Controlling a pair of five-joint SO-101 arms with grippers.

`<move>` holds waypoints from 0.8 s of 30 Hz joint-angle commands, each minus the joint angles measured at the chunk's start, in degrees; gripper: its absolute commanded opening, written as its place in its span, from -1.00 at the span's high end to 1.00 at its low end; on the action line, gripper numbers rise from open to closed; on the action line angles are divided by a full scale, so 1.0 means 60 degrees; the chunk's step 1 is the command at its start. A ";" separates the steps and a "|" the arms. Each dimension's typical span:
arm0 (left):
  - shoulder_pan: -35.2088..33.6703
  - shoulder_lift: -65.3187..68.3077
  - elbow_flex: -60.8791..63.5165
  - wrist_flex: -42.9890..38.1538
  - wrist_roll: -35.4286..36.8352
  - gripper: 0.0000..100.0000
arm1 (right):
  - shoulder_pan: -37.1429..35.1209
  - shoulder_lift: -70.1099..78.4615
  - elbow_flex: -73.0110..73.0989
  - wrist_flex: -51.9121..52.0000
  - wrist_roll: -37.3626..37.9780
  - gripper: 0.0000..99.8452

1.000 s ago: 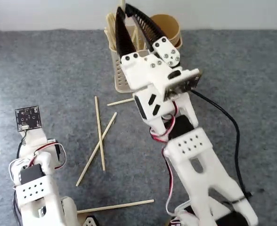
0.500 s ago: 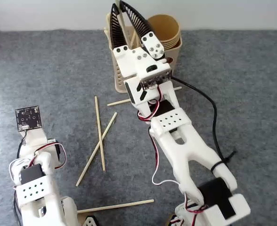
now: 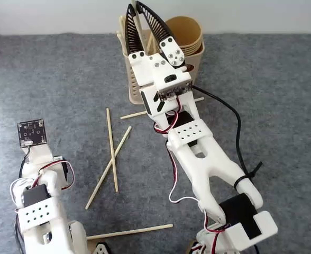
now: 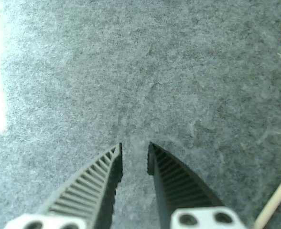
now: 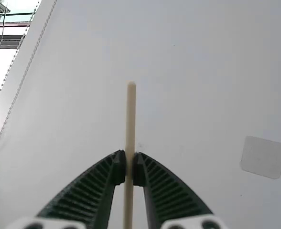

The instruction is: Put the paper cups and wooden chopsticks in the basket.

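Right hand (image 3: 134,6) clenched on upright wooden chopstick (image 5: 130,114), poised above basket (image 3: 132,94), likely for a vertical drop-in. Left hand (image 4: 135,149) slightly parted, empty, low over table (image 4: 178,71).

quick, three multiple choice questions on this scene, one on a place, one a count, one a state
1. Where are the paper cups? A in the basket B beside the basket C in a gripper
2. How many chopsticks lie loose on the mat? A one B four C nine
3. The right gripper is: A open, empty B shut on a chopstick C shut on a cup
Answers: 1 A, they sit nested inside it. 2 B, four lie on the grey mat. 3 B, its fingers pinch one stick.
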 commanded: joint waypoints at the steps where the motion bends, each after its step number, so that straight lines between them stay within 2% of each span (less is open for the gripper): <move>1: -0.0015 -0.0176 -0.0549 -0.0190 0.0029 0.81 | 0.0139 -0.0081 -0.0674 -0.0183 0.0059 0.98; 9: -0.0015 -0.0176 -0.0549 -0.0190 0.0029 0.81 | 0.0154 0.1062 -0.0703 -0.0212 0.0440 0.98; 12: -0.0015 -0.0176 -0.0549 -0.0190 0.0029 0.81 | 0.0139 0.1560 -0.0645 -0.0960 0.0821 0.97; 16: -0.0015 -0.0176 -0.0549 -0.0190 0.0029 0.81 | 0.0081 0.1707 -0.0542 -0.1077 0.1201 0.83; 20: -0.0015 -0.0176 -0.0549 -0.0205 0.0029 0.81 | 0.0066 0.0989 0.0117 0.0183 0.1143 0.64; 24: -0.0015 -0.0176 -0.0549 -0.0205 0.0029 0.81 | 0.0081 -0.0271 0.0850 0.1560 0.0791 0.69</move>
